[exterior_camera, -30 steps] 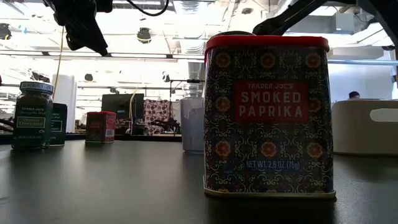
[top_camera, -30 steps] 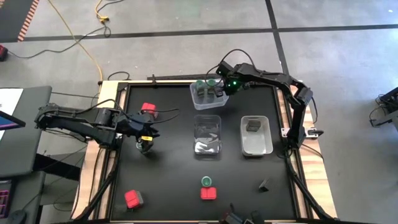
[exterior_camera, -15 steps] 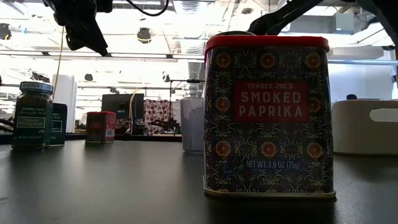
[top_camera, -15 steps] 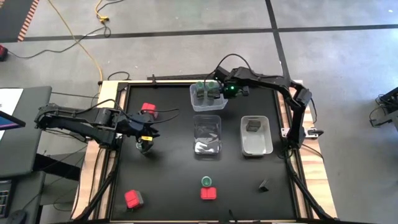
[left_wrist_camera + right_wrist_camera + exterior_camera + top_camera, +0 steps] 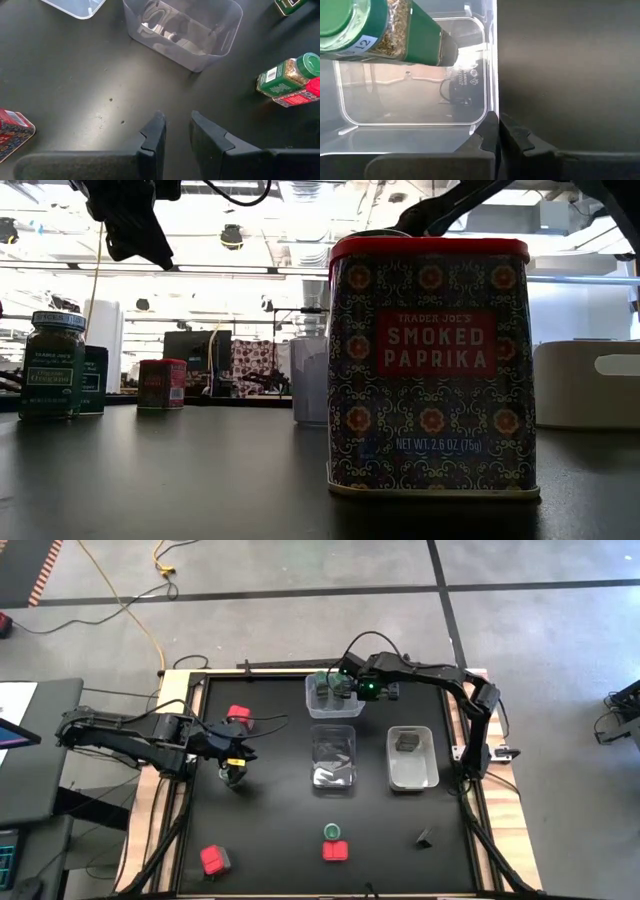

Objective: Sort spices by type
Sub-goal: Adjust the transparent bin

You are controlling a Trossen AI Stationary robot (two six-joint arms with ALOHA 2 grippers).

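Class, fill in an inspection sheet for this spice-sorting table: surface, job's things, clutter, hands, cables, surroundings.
Surface: black table top, no spills seen.
Job's things: green-lidded jars in the far tub; one dark block in the right tub; middle tub; three red tins, green jars and one dark block loose.
Clutter: nothing seen.
Hands: left hand slightly parted, empty, above the table; right hand shut, empty, at the far tub's rim.
Cables: yellow cable on the floor.
Surroundings: grey floor, taped lines.
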